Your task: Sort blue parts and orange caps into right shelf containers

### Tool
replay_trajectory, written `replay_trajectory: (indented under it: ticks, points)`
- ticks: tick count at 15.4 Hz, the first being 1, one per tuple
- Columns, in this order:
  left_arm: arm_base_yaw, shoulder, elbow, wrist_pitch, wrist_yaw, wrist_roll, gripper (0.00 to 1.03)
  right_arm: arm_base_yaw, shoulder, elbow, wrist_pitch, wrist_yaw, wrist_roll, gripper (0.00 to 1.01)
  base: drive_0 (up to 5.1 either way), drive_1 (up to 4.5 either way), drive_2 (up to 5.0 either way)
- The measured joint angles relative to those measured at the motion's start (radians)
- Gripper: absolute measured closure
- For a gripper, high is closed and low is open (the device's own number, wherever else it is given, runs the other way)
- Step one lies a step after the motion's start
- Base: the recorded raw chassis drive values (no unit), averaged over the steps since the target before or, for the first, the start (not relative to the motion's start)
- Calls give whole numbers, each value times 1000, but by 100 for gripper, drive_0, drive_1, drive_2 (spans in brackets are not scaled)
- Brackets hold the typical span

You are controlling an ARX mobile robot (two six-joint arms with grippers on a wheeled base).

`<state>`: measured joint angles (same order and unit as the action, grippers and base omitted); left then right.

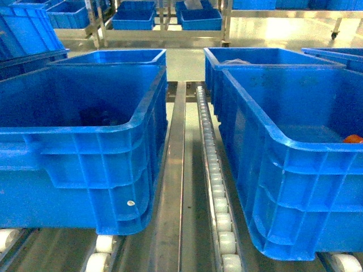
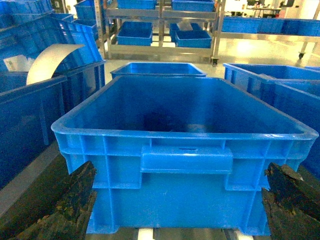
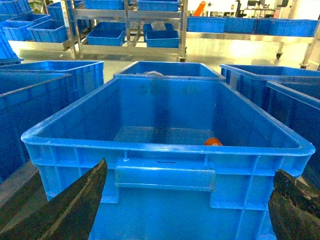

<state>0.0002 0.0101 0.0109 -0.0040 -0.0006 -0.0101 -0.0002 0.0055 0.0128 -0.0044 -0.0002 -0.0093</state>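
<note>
Two large bright-blue crates stand side by side on the roller track: the left container [image 1: 79, 153] and the right container [image 1: 295, 187]. An orange cap [image 1: 353, 138] lies on the right one's floor, also seen in the right wrist view as the orange cap [image 3: 213, 142]. Dim dark shapes [image 1: 99, 116] lie in the left crate; I cannot tell whether they are blue parts. My left gripper [image 2: 177, 205] stands open just before the left crate's handle wall [image 2: 186, 160]. My right gripper [image 3: 180, 210] is open before the right crate's near wall [image 3: 165, 172]. Neither holds anything, and neither shows in the head view.
White rollers [image 1: 218, 198] and a steel rail [image 1: 173, 187] run between the crates. More blue crates [image 1: 116, 56] [image 1: 255, 56] stand behind, others at both sides. Metal racks with small blue bins [image 1: 164, 22] line the back. A curved white sheet [image 2: 50, 60] sticks out at the left.
</note>
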Motion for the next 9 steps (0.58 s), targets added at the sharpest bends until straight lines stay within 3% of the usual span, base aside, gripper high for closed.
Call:
replay_trajectory:
  ticks: [9]
  points:
    - [0,0,0,0,0,0,5,0,0,0,0,0,0,3,0,0,0]
